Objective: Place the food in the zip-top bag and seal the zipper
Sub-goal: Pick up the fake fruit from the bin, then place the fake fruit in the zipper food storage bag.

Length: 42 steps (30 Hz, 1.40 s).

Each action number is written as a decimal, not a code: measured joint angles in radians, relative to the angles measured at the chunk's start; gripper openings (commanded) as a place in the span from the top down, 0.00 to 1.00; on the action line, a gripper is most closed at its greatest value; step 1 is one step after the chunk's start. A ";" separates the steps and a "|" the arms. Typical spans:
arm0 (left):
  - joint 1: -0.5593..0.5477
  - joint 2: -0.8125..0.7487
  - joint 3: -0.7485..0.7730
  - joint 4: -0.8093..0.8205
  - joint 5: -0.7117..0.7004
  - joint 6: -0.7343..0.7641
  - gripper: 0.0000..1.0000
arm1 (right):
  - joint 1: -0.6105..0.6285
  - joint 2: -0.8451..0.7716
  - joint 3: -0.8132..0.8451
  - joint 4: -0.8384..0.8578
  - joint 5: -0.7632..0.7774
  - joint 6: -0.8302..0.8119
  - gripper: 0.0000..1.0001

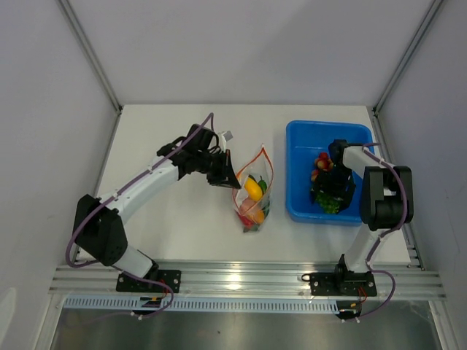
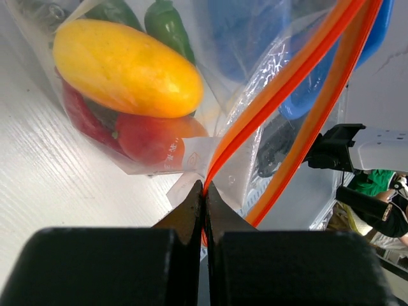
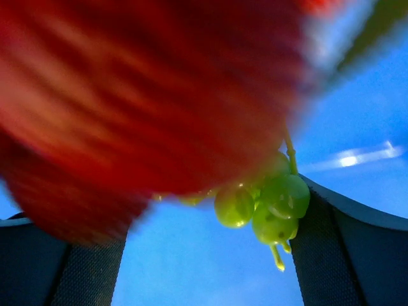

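Observation:
The clear zip-top bag (image 1: 254,195) lies between the arms with its mouth held open. Inside it are a yellow-orange mango (image 2: 127,67), a red pepper (image 2: 148,137) and a green chilli (image 2: 167,27). My left gripper (image 1: 223,172) is shut on the orange-red zipper (image 2: 274,95) at the bag's near corner, as the left wrist view (image 2: 205,191) shows. My right gripper (image 1: 330,188) is down in the blue tub (image 1: 300,138). It is open (image 3: 191,220), with green grapes (image 3: 271,204) against its right finger (image 3: 357,255) and a blurred red food (image 3: 153,95) close to the lens.
The tub stands right of the bag and holds red-and-yellow fruit and green food (image 1: 330,206). Grey walls enclose the table at the back and both sides. An aluminium rail (image 1: 241,281) runs along the near edge.

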<state>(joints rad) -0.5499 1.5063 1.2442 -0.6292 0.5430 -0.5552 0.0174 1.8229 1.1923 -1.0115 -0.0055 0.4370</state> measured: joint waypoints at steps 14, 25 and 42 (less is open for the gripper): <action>0.021 0.104 0.077 -0.047 -0.011 0.007 0.99 | -0.019 0.156 0.210 0.022 -0.013 -0.050 0.69; 0.030 0.146 0.106 -0.069 -0.013 0.010 0.99 | -0.024 0.125 0.264 -0.002 -0.047 -0.058 0.80; 0.031 0.146 0.106 -0.059 0.045 0.026 0.99 | 0.182 -0.221 0.386 -0.066 -0.185 -0.071 0.85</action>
<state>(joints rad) -0.5194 1.6524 1.3506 -0.6880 0.5877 -0.5297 0.1993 1.6020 1.5780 -1.0771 -0.1905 0.3664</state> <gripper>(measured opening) 0.005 0.391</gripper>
